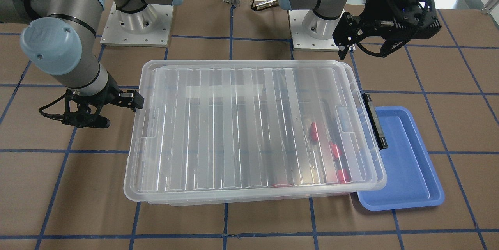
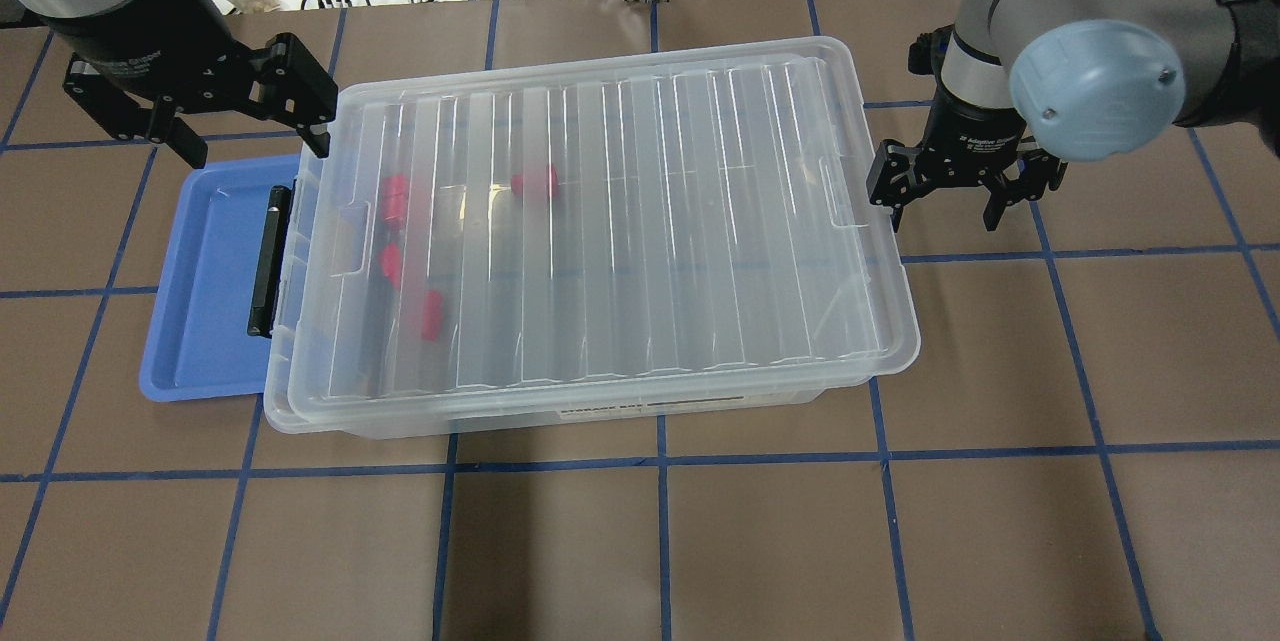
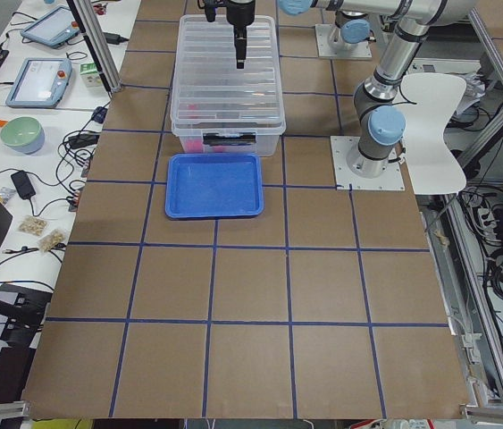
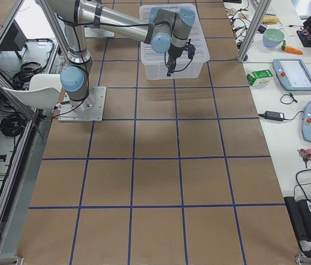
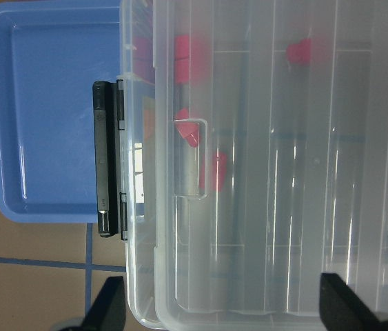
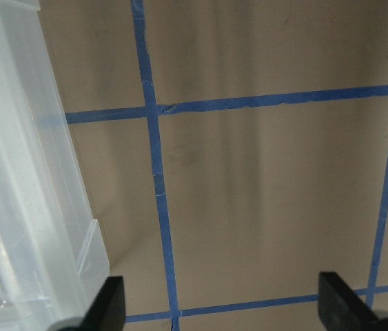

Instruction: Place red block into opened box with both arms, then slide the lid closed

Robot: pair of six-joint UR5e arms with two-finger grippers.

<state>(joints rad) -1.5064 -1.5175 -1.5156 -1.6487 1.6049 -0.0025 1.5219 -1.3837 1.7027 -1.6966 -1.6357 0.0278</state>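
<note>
Right pincer (image 2: 942, 216) splayed, box (image 2: 760, 393) label (image 2: 640, 408) illegible

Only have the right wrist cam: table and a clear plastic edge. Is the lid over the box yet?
Observer: Overhead shows the lid covering nearly all of the box, stopping just short of the end with the black latch.
Operator: Blocks?
Observer: Four red blocks show through the lid, in the latch-end half.
Operator: And the left gripper?
Observer: The left gripper is open, holding nothing, hovering by the box's far latch-end corner.
</note>
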